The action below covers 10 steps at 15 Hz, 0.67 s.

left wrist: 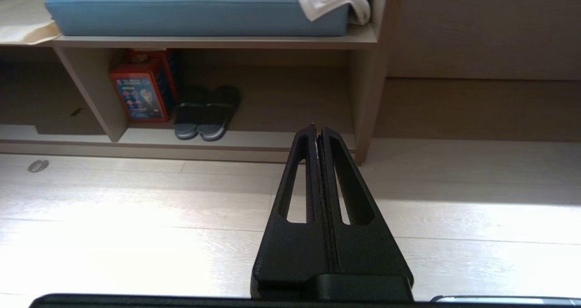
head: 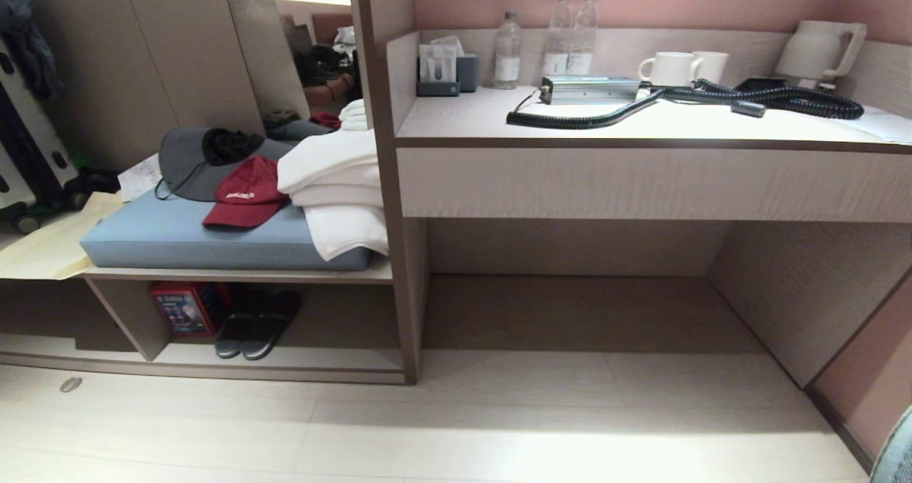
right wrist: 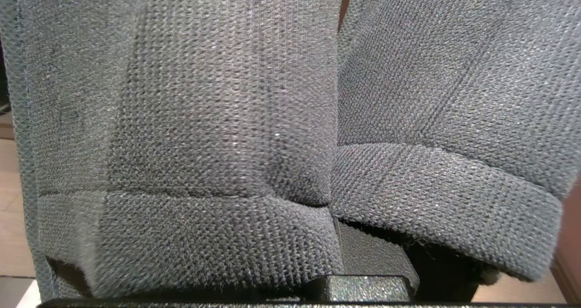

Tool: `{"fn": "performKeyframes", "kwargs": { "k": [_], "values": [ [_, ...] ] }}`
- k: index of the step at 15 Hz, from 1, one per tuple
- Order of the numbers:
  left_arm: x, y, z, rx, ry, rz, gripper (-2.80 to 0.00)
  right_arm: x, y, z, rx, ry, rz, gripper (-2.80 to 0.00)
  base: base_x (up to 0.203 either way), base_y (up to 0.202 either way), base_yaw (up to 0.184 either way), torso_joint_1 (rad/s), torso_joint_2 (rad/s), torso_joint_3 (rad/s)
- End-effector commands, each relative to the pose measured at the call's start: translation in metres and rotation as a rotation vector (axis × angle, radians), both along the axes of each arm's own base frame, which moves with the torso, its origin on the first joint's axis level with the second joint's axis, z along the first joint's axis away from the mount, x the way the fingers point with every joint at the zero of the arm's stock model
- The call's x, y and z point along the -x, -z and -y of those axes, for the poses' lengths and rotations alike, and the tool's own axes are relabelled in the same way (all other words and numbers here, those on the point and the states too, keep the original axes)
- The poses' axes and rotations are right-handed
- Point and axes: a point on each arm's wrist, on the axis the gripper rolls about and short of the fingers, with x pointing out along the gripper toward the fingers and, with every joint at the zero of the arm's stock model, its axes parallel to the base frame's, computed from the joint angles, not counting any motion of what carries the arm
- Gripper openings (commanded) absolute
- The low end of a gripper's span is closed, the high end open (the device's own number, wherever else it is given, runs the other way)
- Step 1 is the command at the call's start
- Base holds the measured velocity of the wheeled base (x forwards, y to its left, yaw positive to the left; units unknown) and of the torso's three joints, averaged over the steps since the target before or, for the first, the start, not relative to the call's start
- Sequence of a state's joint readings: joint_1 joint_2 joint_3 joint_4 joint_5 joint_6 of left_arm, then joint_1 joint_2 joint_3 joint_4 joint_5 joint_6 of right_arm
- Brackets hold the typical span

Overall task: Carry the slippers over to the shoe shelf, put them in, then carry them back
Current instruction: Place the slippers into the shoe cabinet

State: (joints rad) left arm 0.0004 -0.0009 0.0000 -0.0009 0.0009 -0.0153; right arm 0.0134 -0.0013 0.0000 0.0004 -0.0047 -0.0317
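Note:
The slippers point(head: 258, 324) lie side by side, dark grey-blue with a darker band, on the base plank of the shoe shelf point(head: 320, 358), the low cubby under the cushioned bench. The left wrist view shows the slippers point(left wrist: 206, 112) heels outward beside a red box, with the shelf's plank point(left wrist: 272, 140) ahead. My left gripper point(left wrist: 317, 128) hangs shut and empty over the floor, short of the shelf and to the right of the slippers. My right gripper point(right wrist: 337, 117) has grey knit sleeves over both fingers point(right wrist: 204, 117), pressed together with nothing between them. Neither arm shows in the head view.
A red box point(head: 187, 307) stands in the cubby left of the slippers. Above lie a blue cushion point(head: 178, 237), a red cap point(head: 246, 194) and white towels point(head: 335, 184). An upright panel point(head: 399, 255) bounds the cubby on the right. The desk point(head: 641, 177) carries bottles, mugs and a black hose.

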Motion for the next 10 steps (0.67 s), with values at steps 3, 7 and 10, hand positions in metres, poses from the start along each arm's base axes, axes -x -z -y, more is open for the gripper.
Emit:
{"fn": "performKeyframes", "kwargs": {
  "k": [3,7,10],
  "values": [
    [-0.0001,0.0004,0.0,0.0,-0.001,-0.001,-2.8,-0.0001,-0.0001,0.0,0.001,0.0,-0.001,-2.8,0.0,0.195,-0.004,0.001,0.0,0.003],
    [-0.0002,0.0003,0.0,0.0,0.0,-0.002,-2.8,0.0,0.0,0.0,-0.001,0.0,0.001,-2.8,0.0,0.197,-0.002,0.001,0.0,-0.002],
    [-0.0002,0.0003,0.0,0.0,0.0,-0.002,-2.8,0.0,0.0,0.0,-0.001,0.0,0.001,-2.8,0.0,0.196,-0.001,0.004,0.0,0.003]
  ]
}}
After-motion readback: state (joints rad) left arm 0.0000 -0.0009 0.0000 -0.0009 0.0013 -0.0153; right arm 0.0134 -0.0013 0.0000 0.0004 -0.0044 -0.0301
